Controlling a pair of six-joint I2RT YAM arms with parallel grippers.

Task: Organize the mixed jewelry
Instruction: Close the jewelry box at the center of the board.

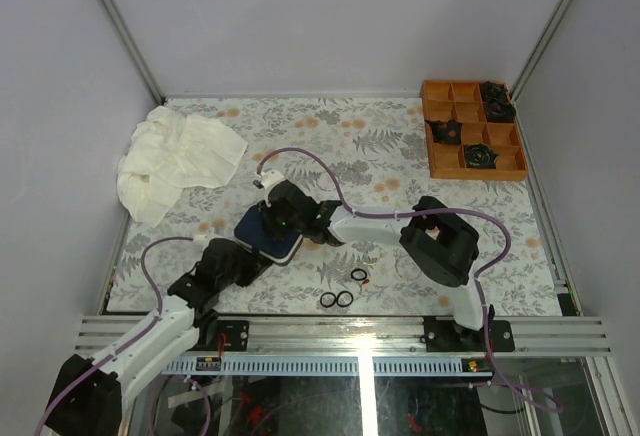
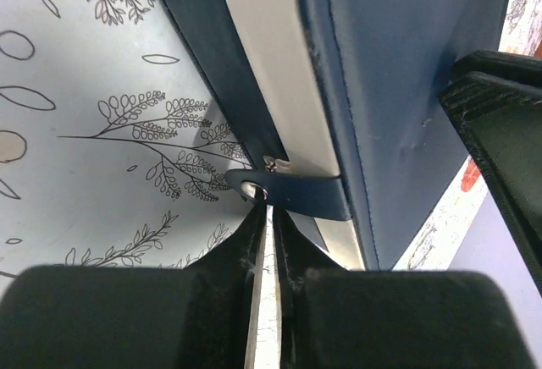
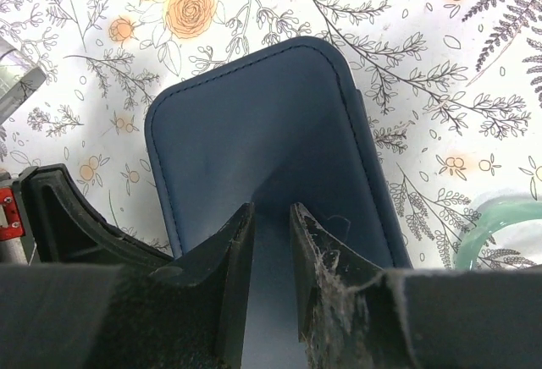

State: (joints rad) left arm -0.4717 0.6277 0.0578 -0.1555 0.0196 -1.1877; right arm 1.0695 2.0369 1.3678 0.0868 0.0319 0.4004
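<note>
The dark blue hinged case point(image 1: 268, 234) lies shut on the floral table, between both grippers. My left gripper point(image 1: 243, 256) point(image 2: 269, 210) is shut to a thin slit, its tips just under the case's snap tab point(image 2: 288, 190) on the cream band point(image 2: 279, 73). My right gripper point(image 1: 292, 218) point(image 3: 271, 210) hovers over the case lid point(image 3: 262, 123), jaws slightly apart with nothing between them. Of the mixed jewelry, two black rings point(image 1: 328, 300) point(image 1: 345, 298) lie near the front edge. A third ring point(image 1: 358, 275) lies beside a tiny red bit point(image 1: 367, 282).
An orange compartment tray point(image 1: 438, 156) with dark pieces stands at the back right. A crumpled white cloth point(image 1: 175, 161) lies at the back left. A pale green translucent curve point(image 3: 487, 225) shows at the right edge of the right wrist view.
</note>
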